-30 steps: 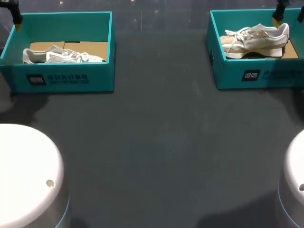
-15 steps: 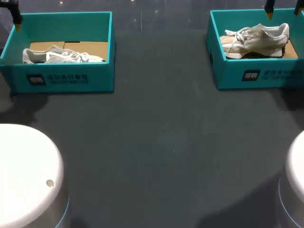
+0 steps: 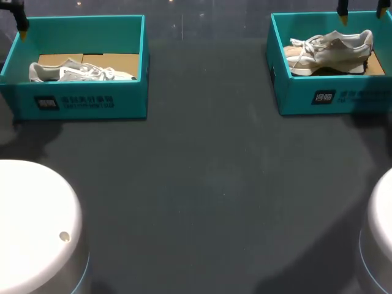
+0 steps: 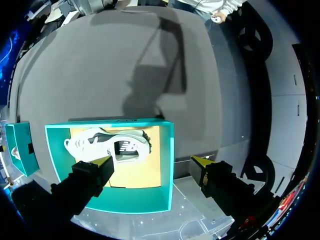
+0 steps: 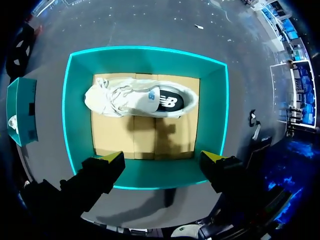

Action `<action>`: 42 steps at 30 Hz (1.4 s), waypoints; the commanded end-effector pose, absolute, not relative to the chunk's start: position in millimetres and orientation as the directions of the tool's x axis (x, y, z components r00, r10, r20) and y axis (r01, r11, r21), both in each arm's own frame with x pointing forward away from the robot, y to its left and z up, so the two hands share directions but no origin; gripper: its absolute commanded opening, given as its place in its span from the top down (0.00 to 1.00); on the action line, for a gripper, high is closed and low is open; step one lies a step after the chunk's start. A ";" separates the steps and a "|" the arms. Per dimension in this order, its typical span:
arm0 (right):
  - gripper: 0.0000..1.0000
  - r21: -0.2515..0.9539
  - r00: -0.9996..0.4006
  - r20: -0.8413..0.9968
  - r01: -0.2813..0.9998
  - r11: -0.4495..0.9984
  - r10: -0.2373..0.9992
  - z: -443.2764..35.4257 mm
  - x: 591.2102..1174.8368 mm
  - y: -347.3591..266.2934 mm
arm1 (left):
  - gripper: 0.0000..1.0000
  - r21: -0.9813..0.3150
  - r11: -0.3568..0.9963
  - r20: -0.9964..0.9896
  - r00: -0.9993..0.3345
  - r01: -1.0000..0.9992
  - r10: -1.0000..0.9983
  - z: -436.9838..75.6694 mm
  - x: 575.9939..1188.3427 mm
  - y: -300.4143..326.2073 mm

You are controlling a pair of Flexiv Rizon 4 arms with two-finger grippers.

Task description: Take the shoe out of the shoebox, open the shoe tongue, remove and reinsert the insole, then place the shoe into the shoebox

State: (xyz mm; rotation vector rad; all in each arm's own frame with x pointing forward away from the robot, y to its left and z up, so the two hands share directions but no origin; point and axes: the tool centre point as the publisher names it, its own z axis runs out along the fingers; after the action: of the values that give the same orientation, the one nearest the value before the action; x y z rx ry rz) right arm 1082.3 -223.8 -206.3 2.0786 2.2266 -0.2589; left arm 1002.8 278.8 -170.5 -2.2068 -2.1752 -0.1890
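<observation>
A: Grippers?
B: Left gripper (image 4: 151,161), fingers apart, above left box (image 4: 168,150) wall; right gripper (image 5: 162,157) spread too (above right box (image 5: 77,115)).
A: Shoes?
B: Left shoe (image 4: 107,146), right shoe (image 5: 130,97), each inside its box.

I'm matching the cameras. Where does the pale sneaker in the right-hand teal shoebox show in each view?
Head view: the pale lace-up sneaker lies in the teal cardboard shoebox at the table's far right.
Left wrist view: only a white sliver, apparently it, in the farther teal box.
Right wrist view: ahead of the right gripper, on the box's brown floor.
Shared landmark: that shoebox's teal rim.
</observation>
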 end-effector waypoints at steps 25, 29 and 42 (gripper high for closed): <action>0.00 0.052 0.010 -0.261 0.999 0.004 0.965 -288.5 1130.4 -287.4 | 0.00 0.061 -0.019 0.115 0.011 0.998 0.993 -170.5 1002.0 279.1; 0.02 0.058 0.022 -0.261 0.998 -0.007 0.965 -294.4 1134.1 -294.7 | 0.00 0.061 -0.019 0.115 0.011 0.998 0.993 -170.5 1002.0 279.1; 0.19 0.045 0.043 -0.256 0.998 -0.033 0.966 -314.3 1152.7 -306.3 | 0.00 0.061 -0.019 0.115 0.011 0.998 0.993 -170.5 1002.0 279.1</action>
State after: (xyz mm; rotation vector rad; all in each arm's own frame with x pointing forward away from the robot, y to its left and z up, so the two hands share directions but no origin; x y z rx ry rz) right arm 1139.8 -303.8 -308.2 2.0911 2.0180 -0.2069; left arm 1002.7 278.9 -170.6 -2.2068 -2.1754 -0.1890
